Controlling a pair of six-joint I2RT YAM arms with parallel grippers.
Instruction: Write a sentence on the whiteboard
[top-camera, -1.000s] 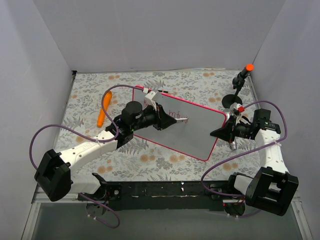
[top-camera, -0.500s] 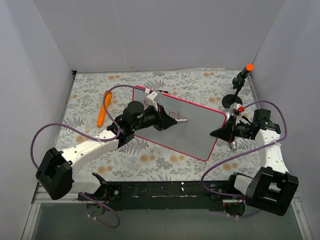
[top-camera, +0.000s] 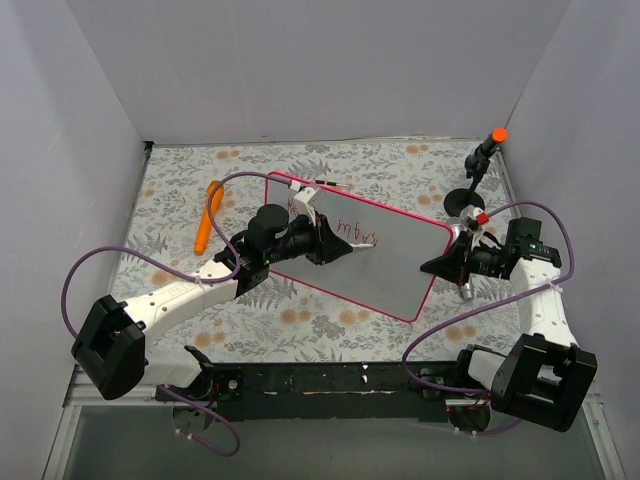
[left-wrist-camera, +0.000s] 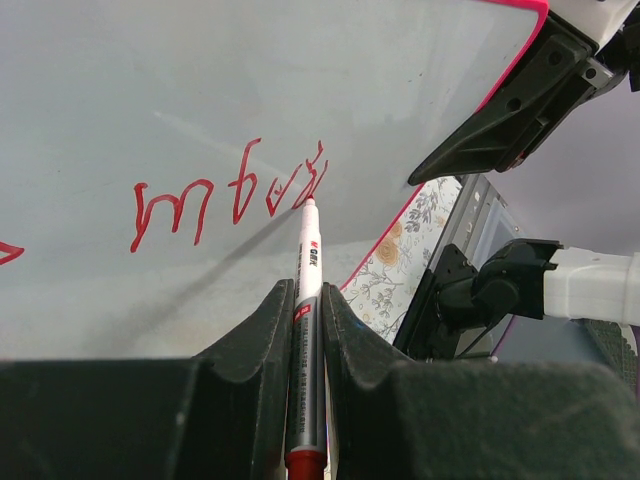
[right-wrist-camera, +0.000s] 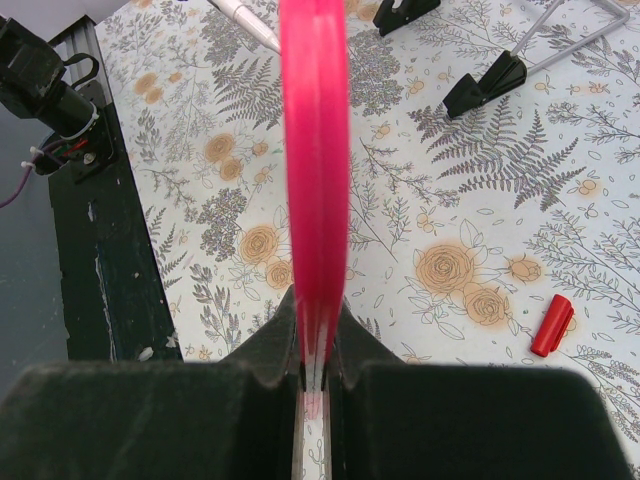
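The whiteboard (top-camera: 395, 270) is held tilted above the floral mat, its pink-red frame visible all round. My left gripper (top-camera: 335, 246) is shut on a slim white marker (left-wrist-camera: 305, 285) with a red end. The marker's tip touches the board at the right end of the sentence (left-wrist-camera: 225, 195), a single line of red handwritten letters that also shows in the top view (top-camera: 357, 232). My right gripper (top-camera: 445, 264) is shut on the board's right edge. In the right wrist view the pink frame (right-wrist-camera: 313, 150) runs edge-on between the jaws of my right gripper (right-wrist-camera: 315, 345).
An orange marker (top-camera: 207, 226) lies on the mat at the left. A black stand with an orange tip (top-camera: 487, 148) rises at the back right. A red cap (right-wrist-camera: 551, 325) and two black feet (right-wrist-camera: 485, 82) lie on the mat under the board.
My left gripper has moved the marker slightly down the board. The right arm and the board have stayed put.
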